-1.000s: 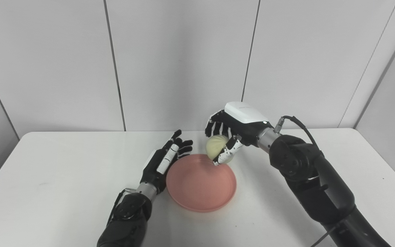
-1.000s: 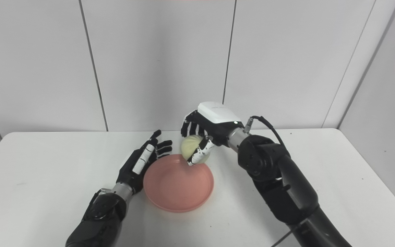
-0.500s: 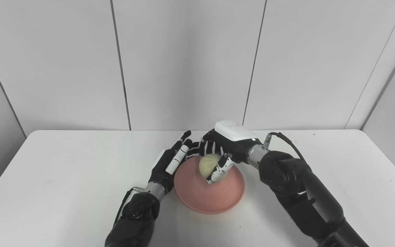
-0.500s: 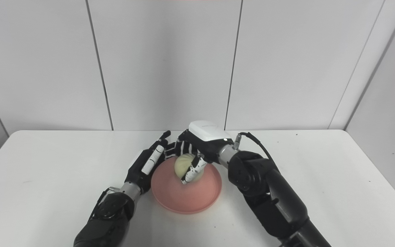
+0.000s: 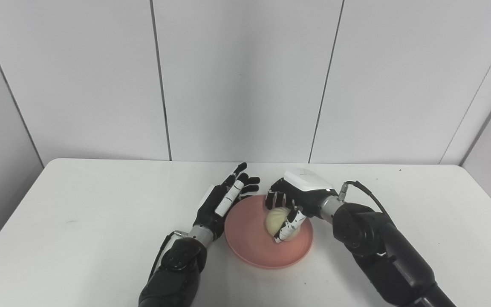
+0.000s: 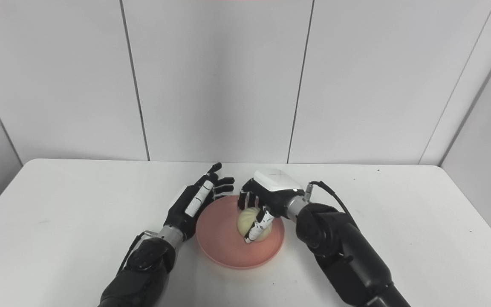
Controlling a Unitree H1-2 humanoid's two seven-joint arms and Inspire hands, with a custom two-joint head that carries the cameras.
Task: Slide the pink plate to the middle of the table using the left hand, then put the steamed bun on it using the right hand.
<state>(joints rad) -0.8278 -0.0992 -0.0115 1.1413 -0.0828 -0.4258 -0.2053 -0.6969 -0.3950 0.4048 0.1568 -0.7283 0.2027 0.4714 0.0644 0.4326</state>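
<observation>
The pink plate (image 5: 249, 241) lies near the middle of the white table (image 5: 79, 221). My right hand (image 5: 294, 200) is shut on the pale steamed bun (image 5: 276, 221) and holds it low over the plate's middle; I cannot tell whether the bun touches the plate. My left hand (image 5: 224, 200) is open, fingers stretched out, against the plate's left rim. The same shows in the right eye view: plate (image 6: 224, 247), bun (image 6: 247, 221), right hand (image 6: 269, 192), left hand (image 6: 196, 200).
White wall panels (image 5: 245, 76) stand right behind the table's back edge. My two forearms lie on either side of the plate.
My right hand has carried the bun from above the plate's far rim down to low over the plate's middle. The camera has shifted. The left hand stays at the plate's left rim.
</observation>
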